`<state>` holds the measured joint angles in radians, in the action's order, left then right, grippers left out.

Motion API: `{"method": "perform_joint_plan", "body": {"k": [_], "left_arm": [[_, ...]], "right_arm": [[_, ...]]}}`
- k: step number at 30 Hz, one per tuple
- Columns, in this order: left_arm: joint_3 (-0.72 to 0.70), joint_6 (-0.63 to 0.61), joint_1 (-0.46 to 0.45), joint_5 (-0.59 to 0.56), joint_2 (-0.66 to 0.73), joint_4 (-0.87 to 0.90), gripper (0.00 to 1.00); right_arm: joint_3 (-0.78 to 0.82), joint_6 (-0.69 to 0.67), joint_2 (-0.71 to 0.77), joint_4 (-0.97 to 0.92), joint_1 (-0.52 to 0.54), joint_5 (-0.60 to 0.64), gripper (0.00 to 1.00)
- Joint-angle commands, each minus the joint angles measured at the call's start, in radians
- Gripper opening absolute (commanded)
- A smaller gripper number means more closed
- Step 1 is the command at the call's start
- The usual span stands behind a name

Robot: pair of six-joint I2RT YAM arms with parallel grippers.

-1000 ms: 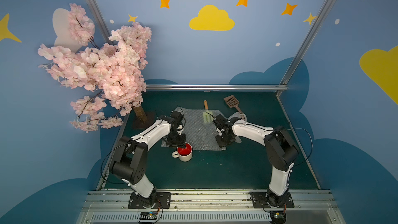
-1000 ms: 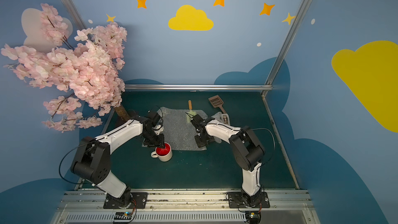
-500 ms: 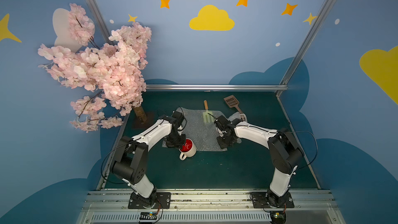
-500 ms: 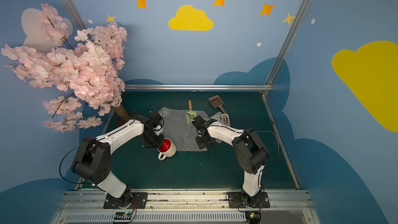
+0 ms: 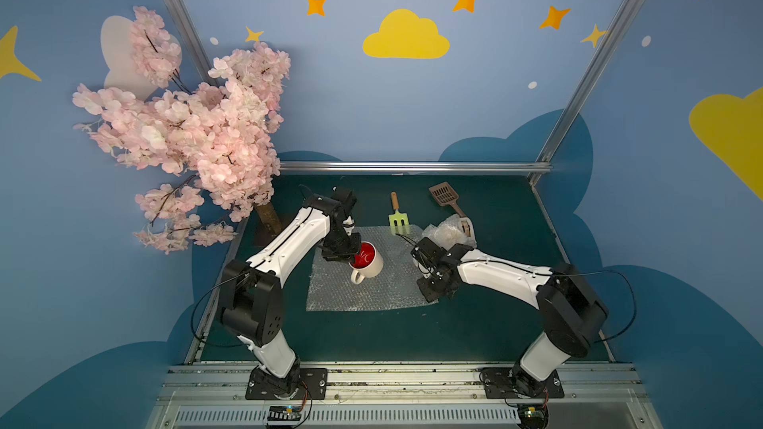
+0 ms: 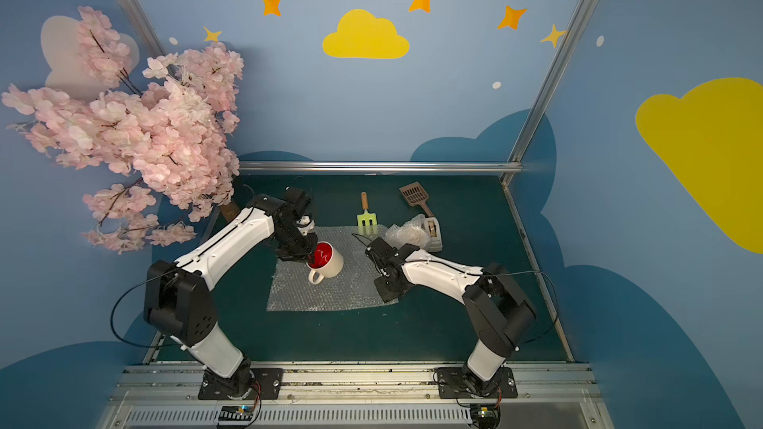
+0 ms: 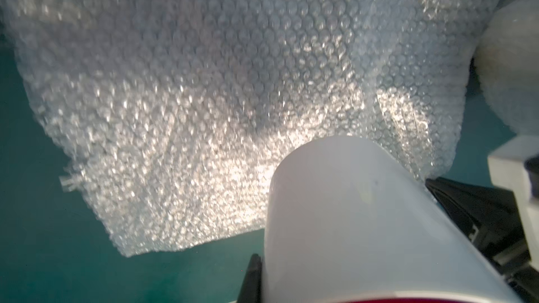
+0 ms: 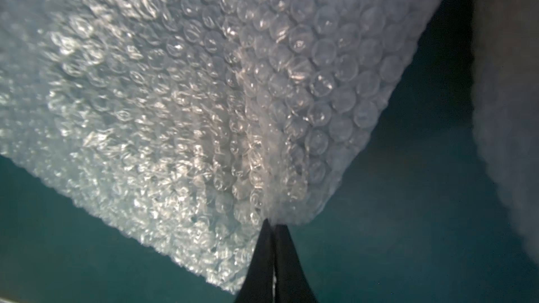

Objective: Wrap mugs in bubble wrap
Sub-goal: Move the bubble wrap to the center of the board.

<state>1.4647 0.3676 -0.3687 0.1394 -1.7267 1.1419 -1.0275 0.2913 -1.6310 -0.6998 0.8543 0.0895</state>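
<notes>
As the eye climbs from the arm bases at the bottom of both top views, the dark green desk [image 5: 413, 336] [image 6: 413, 336] carries a bubble wrap sheet [image 5: 371, 293] [image 6: 330, 297] spread at the middle of the frame. At the sheet's lower right corner sits the right end effector [image 5: 428, 295] [image 6: 386, 293]. In the right wrist view it [image 8: 272, 227] is pressed together, its black fingers [image 8: 261, 260] meeting tip to tip on the sheet [image 8: 189, 97], a crease of bubbles rising from the pinch.

Just above, over the sheet's upper left part, a cream mug [image 5: 368, 268] [image 6: 329, 262] with a red inside tilts, its handle toward the bottom of the frame. The left end effector [image 5: 351, 257] [image 6: 309, 257] is clamped on the mug's rim. The left wrist view shows the mug's pale wall [image 7: 350, 214] close up against the sheet [image 7: 204, 97]. Whether the base touches the sheet I cannot tell.

Further up lie a green fork tool [image 5: 397, 216], touching the sheet's far edge, and to its right a crumpled bubble wrap bundle [image 5: 444, 234] beside a tape dispenser [image 5: 467, 226]. A brown scoop [image 5: 445, 196] lies beyond them, and a pink blossom tree [image 5: 198, 134] fills the upper left.
</notes>
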Motion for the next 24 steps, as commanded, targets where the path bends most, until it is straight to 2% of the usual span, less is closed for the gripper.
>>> {"method": "perform_joint_plan", "body": {"k": [1, 4, 7, 8, 11, 15, 20, 24], "left_arm": [[0.038, 0.002, -0.017, -0.004, -0.056, 0.041, 0.03], [0.055, 0.002, -0.034, -0.028, -0.091, 0.036, 0.03], [0.059, 0.001, -0.054, -0.024, -0.122, 0.032, 0.03], [0.063, 0.002, -0.063, -0.029, -0.131, 0.038, 0.03], [0.06, -0.001, -0.089, -0.041, -0.137, 0.039, 0.03], [0.043, 0.0, -0.102, -0.063, -0.146, 0.036, 0.03], [0.022, 0.008, -0.123, -0.07, -0.171, 0.002, 0.03], [0.018, 0.012, -0.131, -0.086, -0.2, -0.017, 0.03]], "right_arm": [[0.048, 0.054, 0.051, -0.002, 0.013, 0.003, 0.09], [0.06, 0.078, 0.048, -0.004, 0.025, 0.003, 0.11], [0.059, 0.103, 0.029, 0.005, 0.041, 0.003, 0.2], [0.054, 0.105, 0.021, 0.003, 0.047, 0.0, 0.24], [0.052, 0.116, 0.017, 0.002, 0.052, -0.015, 0.51], [0.076, 0.123, 0.062, -0.023, 0.045, -0.058, 0.7], [0.138, 0.14, 0.121, -0.035, 0.023, -0.081, 0.75], [0.177, 0.134, 0.128, 0.0, -0.008, -0.137, 0.76]]}}
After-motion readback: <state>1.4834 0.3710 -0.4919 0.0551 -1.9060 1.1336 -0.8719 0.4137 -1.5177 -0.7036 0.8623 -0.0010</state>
